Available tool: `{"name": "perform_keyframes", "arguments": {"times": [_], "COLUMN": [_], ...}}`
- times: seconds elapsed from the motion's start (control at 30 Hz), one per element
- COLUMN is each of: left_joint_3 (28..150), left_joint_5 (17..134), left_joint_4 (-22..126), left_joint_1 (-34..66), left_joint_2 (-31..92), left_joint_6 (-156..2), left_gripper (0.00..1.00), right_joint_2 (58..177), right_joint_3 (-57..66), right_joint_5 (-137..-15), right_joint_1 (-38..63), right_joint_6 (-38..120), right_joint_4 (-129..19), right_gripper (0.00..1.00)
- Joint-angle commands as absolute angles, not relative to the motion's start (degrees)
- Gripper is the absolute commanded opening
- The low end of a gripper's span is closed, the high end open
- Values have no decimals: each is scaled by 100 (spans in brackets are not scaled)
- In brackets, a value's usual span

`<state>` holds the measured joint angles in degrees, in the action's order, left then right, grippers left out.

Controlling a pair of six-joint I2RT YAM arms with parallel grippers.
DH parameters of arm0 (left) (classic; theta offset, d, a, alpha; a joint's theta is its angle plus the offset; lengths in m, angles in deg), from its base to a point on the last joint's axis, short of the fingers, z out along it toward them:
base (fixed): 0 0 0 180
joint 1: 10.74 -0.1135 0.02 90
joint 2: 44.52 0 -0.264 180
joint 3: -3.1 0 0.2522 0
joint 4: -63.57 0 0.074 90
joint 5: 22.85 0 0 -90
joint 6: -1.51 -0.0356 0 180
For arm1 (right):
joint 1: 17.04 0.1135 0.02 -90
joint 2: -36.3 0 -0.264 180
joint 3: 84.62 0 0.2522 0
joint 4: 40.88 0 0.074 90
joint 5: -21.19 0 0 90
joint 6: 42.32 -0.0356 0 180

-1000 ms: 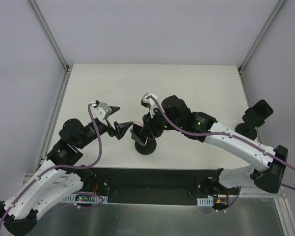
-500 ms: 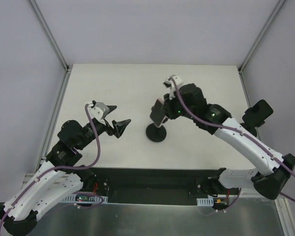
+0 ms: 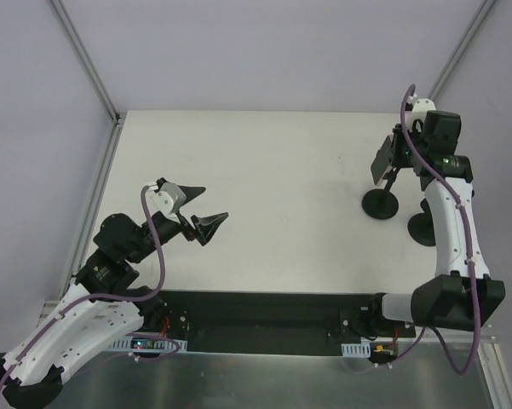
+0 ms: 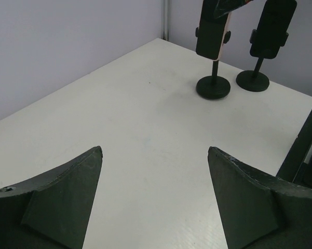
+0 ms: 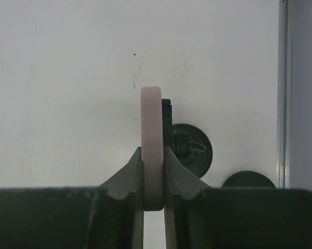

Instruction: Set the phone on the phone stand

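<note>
The phone (image 5: 151, 124), pink-edged and dark-faced, stands upright in the cradle of a black phone stand (image 3: 381, 203) at the table's right side. My right gripper (image 5: 152, 150) is shut on the phone's thin edge from above, one finger on each face; in the top view it (image 3: 398, 153) sits over the stand. The left wrist view shows the phone (image 4: 214, 32) atop the stand's pole, with the round base (image 4: 213, 87) looking set down on the table. My left gripper (image 3: 213, 203) hovers open at the left with nothing between its fingers (image 4: 72, 197).
A second black stand (image 4: 252, 80) is just right of the first, its base (image 3: 424, 228) partly behind my right arm. The white table's right edge and frame post (image 3: 447, 68) are close to both stands. A black rail (image 3: 264, 311) runs along the near edge.
My right arm has swung from the table's middle to the far right, carrying the phone and its stand along. The left gripper stayed open and barely moved.
</note>
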<state>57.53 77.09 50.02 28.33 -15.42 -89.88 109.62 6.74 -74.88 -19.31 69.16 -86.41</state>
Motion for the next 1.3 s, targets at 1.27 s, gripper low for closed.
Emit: {"name": "perform_keyframes", "arguments": {"times": [1.27], "left_joint_3": [5756], "left_joint_5": [7374], "left_joint_4": [5218], "left_joint_1": [3698], "left_joint_2": [-1280], "left_joint_6": [-9122], "left_gripper": [82], "right_joint_2": [13122], "right_joint_3": [3531], "right_joint_5": [-9852], "right_joint_1": [-4323], "right_joint_6": [7871], "right_joint_4": [-8399], "right_gripper": [0]}}
